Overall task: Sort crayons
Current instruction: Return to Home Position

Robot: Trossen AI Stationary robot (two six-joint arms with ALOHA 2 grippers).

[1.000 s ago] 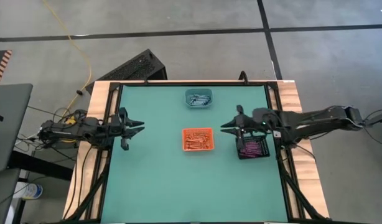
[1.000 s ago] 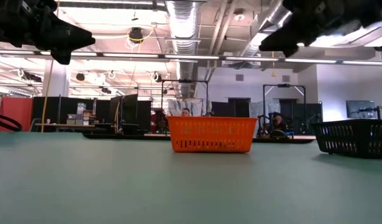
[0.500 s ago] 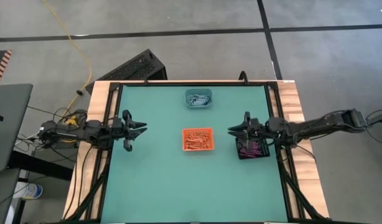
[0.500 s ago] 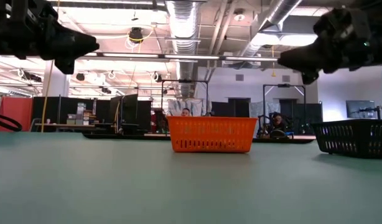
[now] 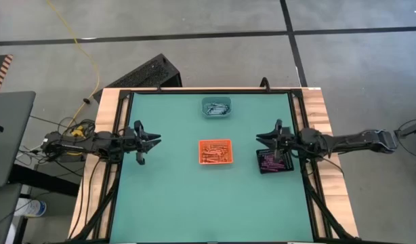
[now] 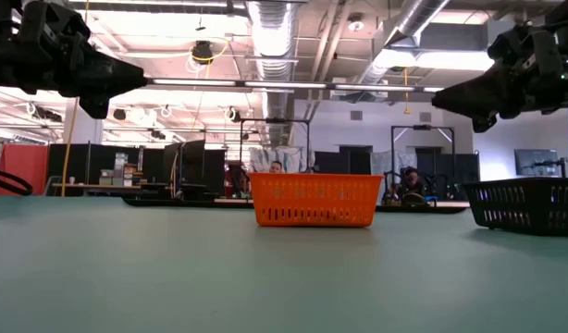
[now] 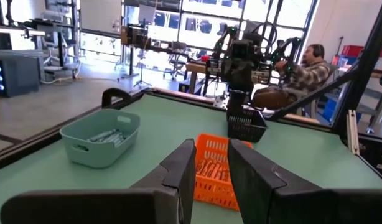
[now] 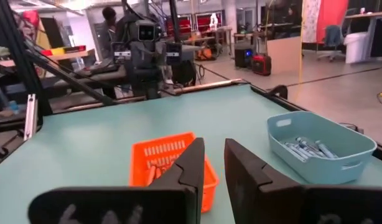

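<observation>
The crayons lie sorted in three small trays: orange-red ones (image 5: 215,153) in the orange tray (image 5: 215,142) at the table's middle, blue-grey ones (image 5: 217,108) in the teal tray (image 5: 206,102) at the far edge, and purple-pink ones (image 5: 270,163) in the black tray (image 5: 289,167) at the right. My left gripper (image 5: 157,139) hangs level above the table's left side and points at the orange tray. Its fingers stand a narrow gap apart with nothing between them. My right gripper (image 5: 259,139) hangs level over the black tray, pointing left, also narrowly open with nothing between its fingers.
A dark frame (image 5: 194,91) rims the green table. Bare green surface (image 5: 208,203) fills the near half. In the room beyond, a seated person (image 7: 303,65) shows past the right arm, and another person (image 8: 109,15) stands behind the left arm.
My right gripper has drawn back toward the table's right edge and sunk, ending level over the black tray. My left gripper has come down a little. Neither gap has changed, and the trays and crayons have not moved.
</observation>
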